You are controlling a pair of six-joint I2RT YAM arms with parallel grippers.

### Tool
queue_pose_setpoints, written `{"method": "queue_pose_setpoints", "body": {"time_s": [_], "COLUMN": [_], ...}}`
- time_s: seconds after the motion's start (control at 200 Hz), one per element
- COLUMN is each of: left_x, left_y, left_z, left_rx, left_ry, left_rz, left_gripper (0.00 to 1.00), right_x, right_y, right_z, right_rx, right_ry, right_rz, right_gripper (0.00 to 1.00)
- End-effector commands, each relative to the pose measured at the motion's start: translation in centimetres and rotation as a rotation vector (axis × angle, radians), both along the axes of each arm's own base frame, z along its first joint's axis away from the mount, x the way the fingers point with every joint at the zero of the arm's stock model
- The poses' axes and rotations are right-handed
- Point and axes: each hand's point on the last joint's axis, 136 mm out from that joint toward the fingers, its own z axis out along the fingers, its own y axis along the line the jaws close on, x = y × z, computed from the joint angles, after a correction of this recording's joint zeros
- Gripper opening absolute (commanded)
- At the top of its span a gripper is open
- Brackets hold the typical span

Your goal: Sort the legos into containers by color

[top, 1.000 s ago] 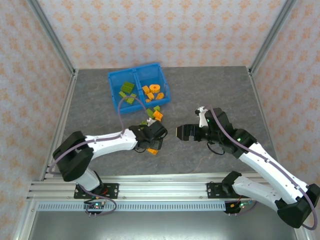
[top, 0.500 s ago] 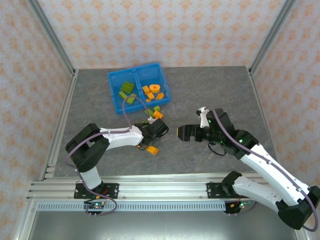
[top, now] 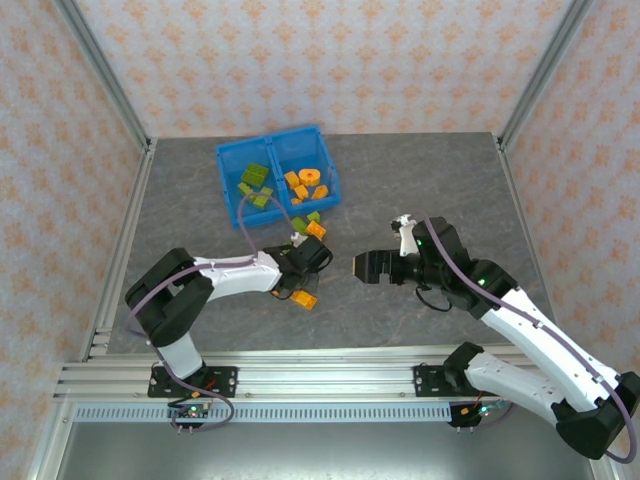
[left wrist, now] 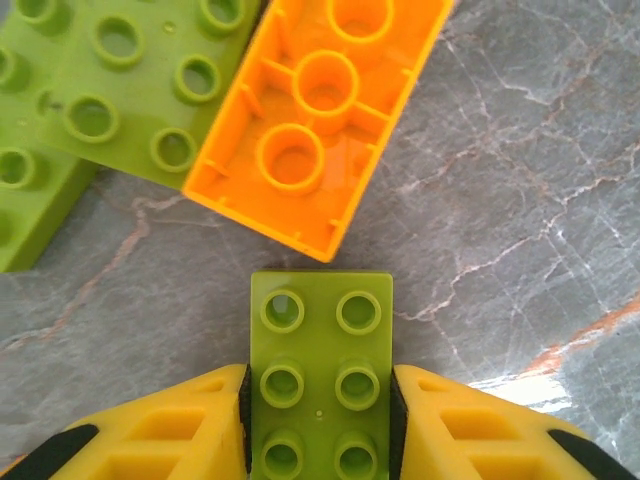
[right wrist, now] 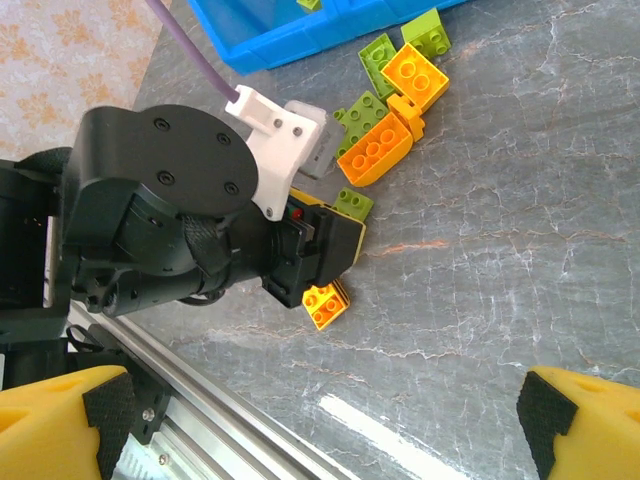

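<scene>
Two yellow fingers (left wrist: pixel 180 425) of the left gripper (left wrist: pixel 320 420) are clamping an olive-green lego (left wrist: pixel 320 340) on the grey table (left wrist: pixel 520 200), just near of an upturned orange lego (left wrist: pixel 315 120). To the right, the right gripper (top: pixel 362 266) is hanging with jaws wide apart. The blue bin (top: pixel 268 140) is sitting far left, apparently holding green pieces left, orange right.

Green lego (left wrist: pixel 320 370) cut off at 6 o'clock edge. Orange lego (left wrist: pixel 318 120) cropped at 12 o'clock. Larger green lego (left wrist: pixel 120 80) cropped at 10 o'clock. Blue bin (right wrist: pixel 280 40) mostly cropped, 12 o'clock in the right wrist view.
</scene>
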Motion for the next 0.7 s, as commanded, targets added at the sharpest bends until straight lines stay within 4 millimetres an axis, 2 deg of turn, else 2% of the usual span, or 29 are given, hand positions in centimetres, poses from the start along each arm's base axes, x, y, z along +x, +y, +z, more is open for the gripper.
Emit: {"method": "queue_pose_setpoints", "body": {"time_s": [0.0,0.185,0.4,0.506,0.696], "left_x": [1.7,5.5,12.8,16.4,22.2], "left_y": [1.0,4.1,9.5,11.6,14.5], "left_z": [4.3,10.8,15.8,16.0,14.4], "left_rx": [-0.039,-0.027,0.031,0.113,0.092], "left_ry": [-0.096,-0.247,-0.419,-0.452,-0.456], "left_rz": [0.035,0.071,0.218,0.285,0.407], "left_gripper": [0.37,0.39,0.39,0.40,0.40], "right_x": [-0.2,0.0,0.3,0.1,0.0], "right_y": [-0.2,-0.1,0.2,0.0,-0.4], "right_z": [0.0,0.3,0.7,0.8,1.2], "right_rx": [0.010,0.020,0.036,0.034,0.032], "right_ry": [0.006,-0.007,-0.014,-0.015,-0.025], "right_rz": [-0.006,-0.009,-0.013,-0.014,-0.027], "right_gripper": [0.99,0.99,0.99,0.99,0.99]}}
